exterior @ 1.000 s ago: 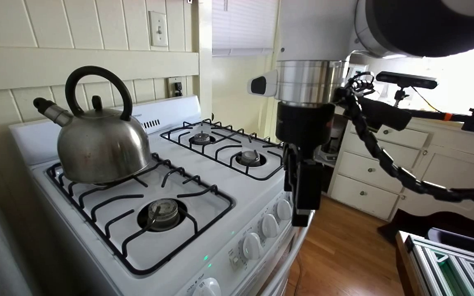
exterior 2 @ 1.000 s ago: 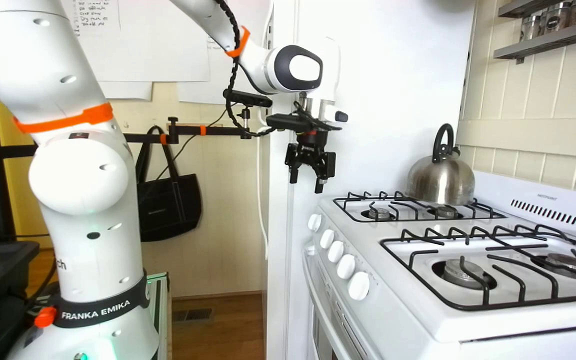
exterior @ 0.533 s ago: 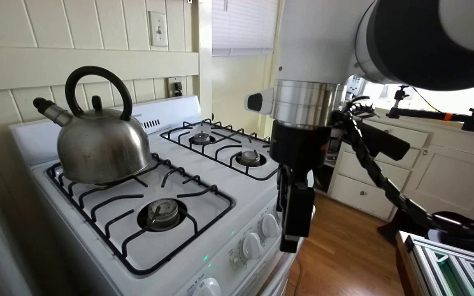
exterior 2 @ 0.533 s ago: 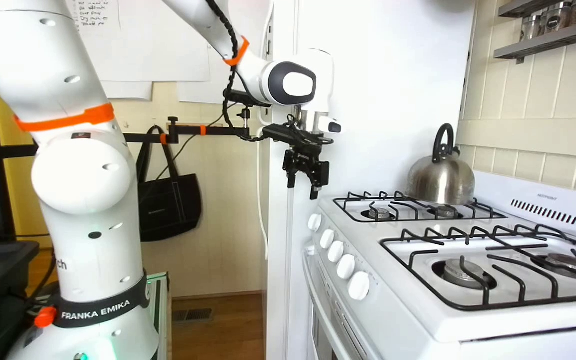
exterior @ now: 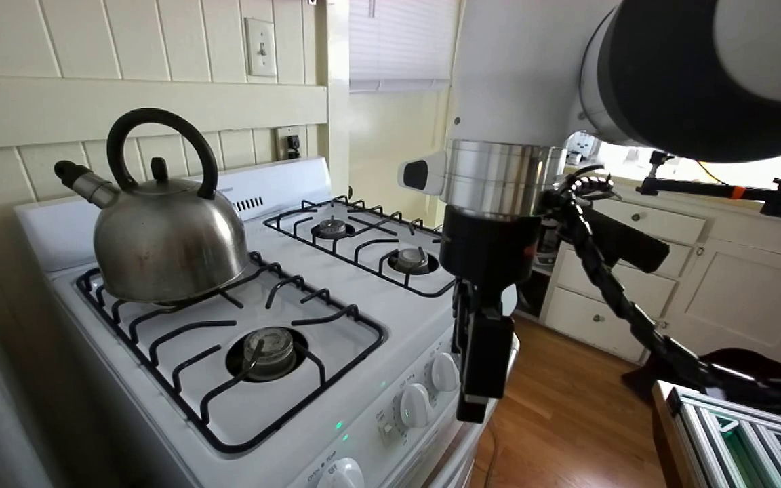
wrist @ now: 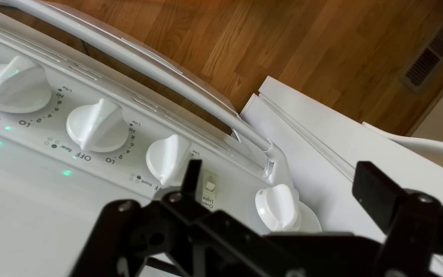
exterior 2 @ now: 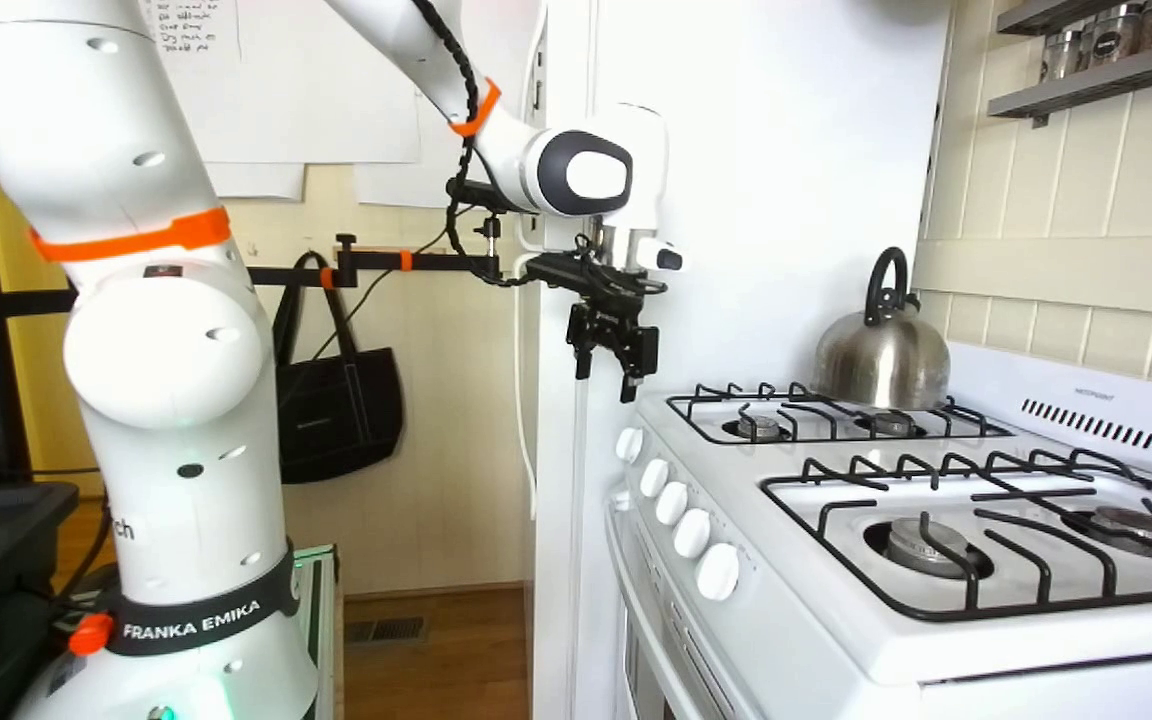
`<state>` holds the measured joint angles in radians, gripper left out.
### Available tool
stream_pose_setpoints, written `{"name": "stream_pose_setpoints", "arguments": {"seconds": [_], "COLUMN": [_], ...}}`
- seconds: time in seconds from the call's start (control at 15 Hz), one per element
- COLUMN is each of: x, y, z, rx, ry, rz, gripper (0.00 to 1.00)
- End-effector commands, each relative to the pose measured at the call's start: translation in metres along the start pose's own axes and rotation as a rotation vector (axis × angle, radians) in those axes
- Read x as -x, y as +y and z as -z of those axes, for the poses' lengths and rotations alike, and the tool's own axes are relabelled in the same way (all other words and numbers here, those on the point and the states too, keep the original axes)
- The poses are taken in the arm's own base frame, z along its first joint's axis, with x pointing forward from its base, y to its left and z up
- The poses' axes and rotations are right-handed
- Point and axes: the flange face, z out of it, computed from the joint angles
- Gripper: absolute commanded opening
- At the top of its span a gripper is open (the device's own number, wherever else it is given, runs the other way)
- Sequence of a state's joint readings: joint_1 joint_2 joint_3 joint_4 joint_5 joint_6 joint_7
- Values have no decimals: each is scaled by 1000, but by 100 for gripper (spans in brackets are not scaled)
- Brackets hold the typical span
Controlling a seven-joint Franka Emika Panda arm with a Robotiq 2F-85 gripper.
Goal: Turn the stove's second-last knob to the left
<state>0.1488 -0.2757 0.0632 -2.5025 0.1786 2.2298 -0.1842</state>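
Widely, gripper (exterior 2: 606, 385) gapes near knobs (wrist: 97, 126) (ridged).

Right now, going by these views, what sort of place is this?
Most likely a home kitchen: there's a white enamel four-burner gas range, a rounded, black-handled silver metal kettle resting on it, and small glass jars lined up on a grey wall shelf.

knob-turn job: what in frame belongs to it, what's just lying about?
Part of the job:
stove
front knobs; which is second-last depends on the end counted from
pincer, open, holding nothing

Just around:
steel kettle, on the stove
black bag, hanging
jars, on a shelf
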Motion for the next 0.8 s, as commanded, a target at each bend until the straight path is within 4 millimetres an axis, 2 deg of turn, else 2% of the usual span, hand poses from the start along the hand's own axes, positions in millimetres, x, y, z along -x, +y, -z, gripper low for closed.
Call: {"name": "stream_pose_setpoints", "arguments": {"seconds": [0.0,0.27,0.4,0.73], "x": [-6,-8,-6,1], "y": [-2,-6,-3,20], "z": [-11,-32,-36,-43], "rx": [-12,-28,-40,-21], "ry": [-28,-64,-64,-70], "rz": [-41,-76,-98,-261], "gripper": [100,100,100,100]}}
